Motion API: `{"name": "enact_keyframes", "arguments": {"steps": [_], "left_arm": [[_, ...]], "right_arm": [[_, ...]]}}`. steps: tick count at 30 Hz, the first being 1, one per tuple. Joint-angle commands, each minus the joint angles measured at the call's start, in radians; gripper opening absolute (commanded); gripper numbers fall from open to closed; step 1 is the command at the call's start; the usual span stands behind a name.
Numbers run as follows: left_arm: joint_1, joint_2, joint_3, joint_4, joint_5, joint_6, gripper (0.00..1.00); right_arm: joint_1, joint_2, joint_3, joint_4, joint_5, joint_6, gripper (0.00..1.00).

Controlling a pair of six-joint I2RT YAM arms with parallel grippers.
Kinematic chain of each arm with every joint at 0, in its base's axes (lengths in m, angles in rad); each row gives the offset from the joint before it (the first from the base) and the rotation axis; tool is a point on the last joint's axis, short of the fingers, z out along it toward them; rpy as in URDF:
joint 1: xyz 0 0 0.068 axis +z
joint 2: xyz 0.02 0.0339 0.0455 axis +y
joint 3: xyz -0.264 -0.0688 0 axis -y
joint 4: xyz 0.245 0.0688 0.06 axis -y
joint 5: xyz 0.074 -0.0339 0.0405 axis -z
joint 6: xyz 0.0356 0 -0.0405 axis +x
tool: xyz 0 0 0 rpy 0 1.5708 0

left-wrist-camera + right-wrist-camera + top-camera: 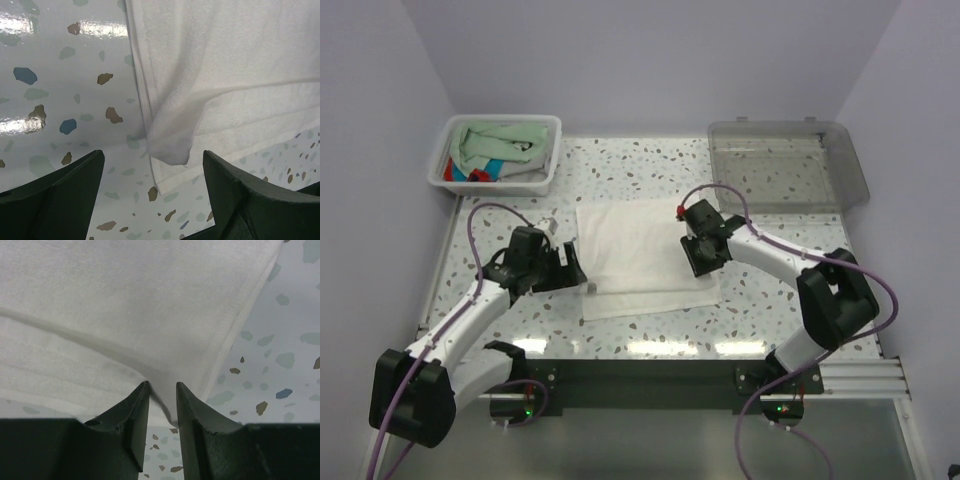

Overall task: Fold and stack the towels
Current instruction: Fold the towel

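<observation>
Right claw [161, 387]: narrowed to a slim gap, empty above a raised ridge of the white terry-cloth towel [640, 250] near its right edge.
Left claw [153, 155]: spread wide, gripping nothing — a humped corner of that towel lies just ahead, between its fingers.
Towel's place: doubled over, centre of the speckled bench [650, 165].
Basket: white slatted plastic basket [520, 186], upper left — holds a pale mint green towel [505, 140] and a turquoise-and-red patterned towel [485, 172].
Tray: clear grey plastic tray [790, 165], upper right.
</observation>
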Motion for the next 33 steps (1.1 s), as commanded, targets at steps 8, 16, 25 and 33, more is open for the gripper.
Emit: {"name": "enact_keyframes", "arguments": {"steps": [8, 16, 25, 33], "left_arm": [[-0.005, -0.032, -0.038, -0.004, 0.026, -0.068, 0.85], [-0.006, -0.073, -0.063, -0.030, 0.016, -0.108, 0.85], [-0.008, -0.049, -0.026, 0.003, 0.026, -0.124, 0.76], [-0.015, 0.186, 0.135, 0.141, -0.010, -0.100, 0.59]], "right_arm": [[0.009, -0.198, -0.194, 0.034, -0.133, 0.083, 0.28], [0.009, -0.314, -0.338, 0.033, -0.157, 0.204, 0.38], [-0.052, -0.408, -0.289, 0.090, -0.049, 0.200, 0.41], [-0.124, -0.195, -0.125, 0.180, -0.067, 0.155, 0.34]]}}
